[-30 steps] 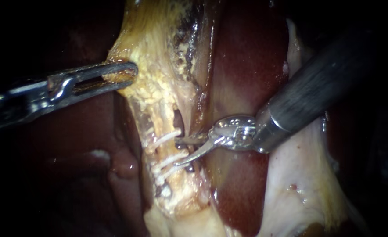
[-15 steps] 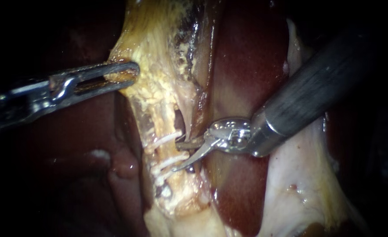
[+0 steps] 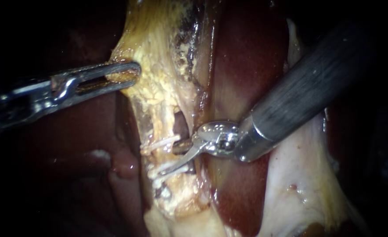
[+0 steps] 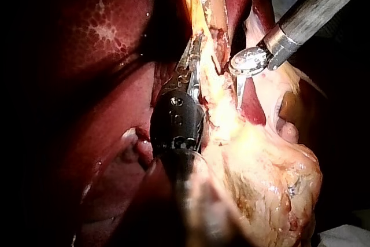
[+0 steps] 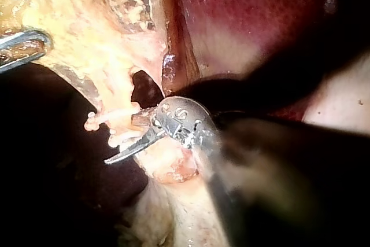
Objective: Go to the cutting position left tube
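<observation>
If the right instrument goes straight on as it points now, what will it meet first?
Likely the pale tube between the white clips; the right instrument's open jaws point at it, but depth is unclear.

No legible text, label or number anywhere

Left tool (image 4: 195,47) runs ahead of its dark wrist, jaws closed on the edge of the yellow tissue strip (image 4: 217,102). Right tool (image 4: 239,95) sits just across that strip, its thin tip pointing back toward me. Dark red liver (image 4: 110,27) lies on my tool's other side. Lumpy fat (image 4: 272,183) lies nearer.
</observation>
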Tool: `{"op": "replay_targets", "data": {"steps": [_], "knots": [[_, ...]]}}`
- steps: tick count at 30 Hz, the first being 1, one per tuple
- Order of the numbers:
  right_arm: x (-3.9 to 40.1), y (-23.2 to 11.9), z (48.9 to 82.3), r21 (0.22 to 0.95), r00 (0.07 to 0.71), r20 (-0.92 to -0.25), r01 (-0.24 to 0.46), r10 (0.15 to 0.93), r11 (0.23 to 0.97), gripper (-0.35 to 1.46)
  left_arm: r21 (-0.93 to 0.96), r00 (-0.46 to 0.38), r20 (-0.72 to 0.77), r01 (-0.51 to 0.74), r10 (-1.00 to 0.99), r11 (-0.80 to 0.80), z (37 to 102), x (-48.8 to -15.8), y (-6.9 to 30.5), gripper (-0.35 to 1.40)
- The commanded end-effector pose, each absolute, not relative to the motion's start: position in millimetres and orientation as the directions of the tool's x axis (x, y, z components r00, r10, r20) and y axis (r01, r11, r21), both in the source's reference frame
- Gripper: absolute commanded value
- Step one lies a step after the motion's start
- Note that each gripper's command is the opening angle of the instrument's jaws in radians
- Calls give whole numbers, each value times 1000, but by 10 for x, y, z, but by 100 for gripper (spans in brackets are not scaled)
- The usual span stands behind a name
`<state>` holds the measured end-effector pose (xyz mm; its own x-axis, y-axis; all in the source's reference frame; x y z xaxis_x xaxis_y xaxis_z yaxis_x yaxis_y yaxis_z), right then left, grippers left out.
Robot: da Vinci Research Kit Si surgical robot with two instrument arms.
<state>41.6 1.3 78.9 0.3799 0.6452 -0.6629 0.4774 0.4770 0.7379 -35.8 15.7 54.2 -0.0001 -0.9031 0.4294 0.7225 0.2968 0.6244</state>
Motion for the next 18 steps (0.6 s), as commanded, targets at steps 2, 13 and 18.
{"op": "replay_targets", "data": {"steps": [2,13,18], "knots": [[422,12,788,737,374,-661,486,650,469,101,625,0,429,722,-903,297,546,-357,159,-35],[442,3,792,739,372,-655,498,657,454,101,623,-2,431,724,-902,296,554,-364,160,-35],[446,1,794,765,391,-624,482,676,428,99,622,-3,432,725,-902,295,555,-367,160,-35]]}}
